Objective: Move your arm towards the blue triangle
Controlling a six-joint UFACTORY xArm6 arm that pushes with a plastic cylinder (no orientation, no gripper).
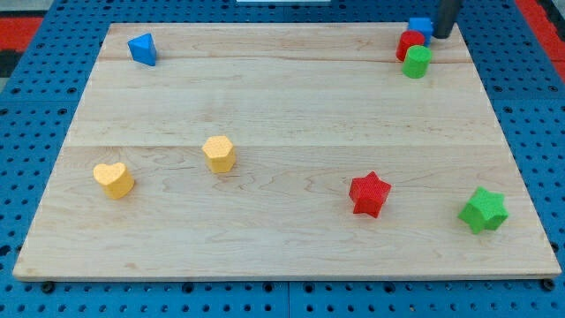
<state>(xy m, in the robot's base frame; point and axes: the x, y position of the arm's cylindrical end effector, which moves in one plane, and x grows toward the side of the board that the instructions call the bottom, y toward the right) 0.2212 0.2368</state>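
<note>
The blue triangle (142,49) lies near the board's top left corner. My tip (441,36) is at the view's top right, just right of a blue cube (420,27) and above a red block (409,43) and a green cylinder (417,62). The tip is far to the right of the blue triangle, almost the whole board's width away.
A yellow heart (114,179) and a yellow hexagon (219,153) lie at the left middle. A red star (369,193) and a green star (483,209) lie at the lower right. The wooden board (282,106) rests on a blue pegboard.
</note>
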